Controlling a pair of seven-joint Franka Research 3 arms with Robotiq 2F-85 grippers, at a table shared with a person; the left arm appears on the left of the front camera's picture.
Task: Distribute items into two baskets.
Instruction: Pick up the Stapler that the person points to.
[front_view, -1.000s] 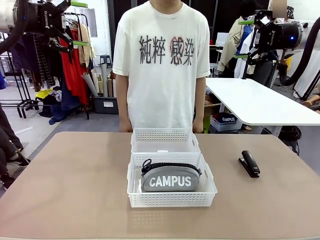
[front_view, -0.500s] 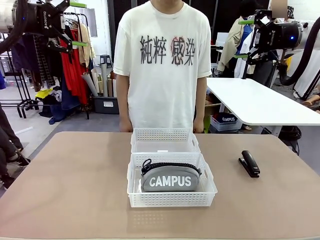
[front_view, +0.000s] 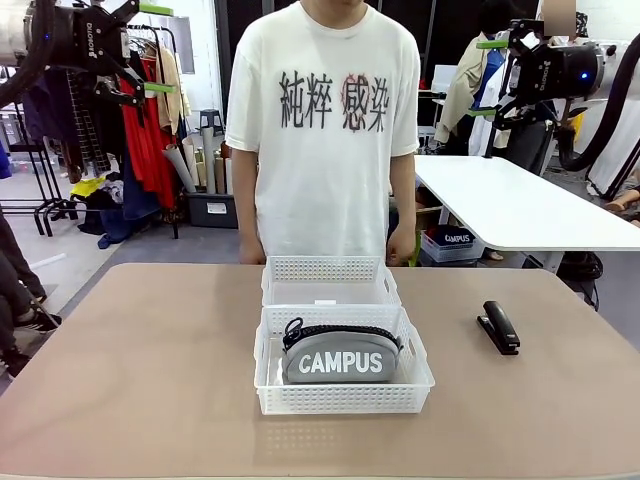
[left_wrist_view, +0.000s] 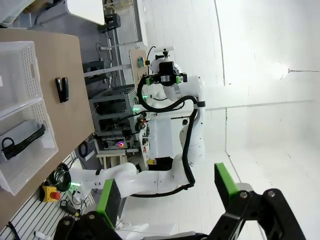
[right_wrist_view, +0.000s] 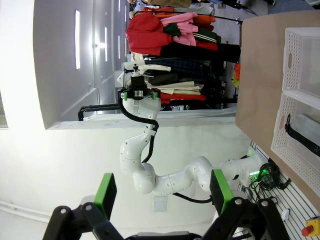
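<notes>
Nothing on the desk (front_view: 150, 350) has been shifted in the last second. The pouch (front_view: 341, 358) lies in the near basket (front_view: 345, 402), the far basket (front_view: 330, 268) seems empty, and the stapler (front_view: 499, 327) rests on the desk to the right, well apart from both. The left end effector (front_view: 160, 48) and right end effector (front_view: 488, 78) are held high, fully spread, with nothing gripped. The stapler is judged still to be placed.

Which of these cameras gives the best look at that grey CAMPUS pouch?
The front view: the pouch lies in the near basket, its lettering readable. In the left wrist view the pouch is small and sideways, mostly its black zipper. The right wrist view catches part of it at the picture's edge.
</notes>
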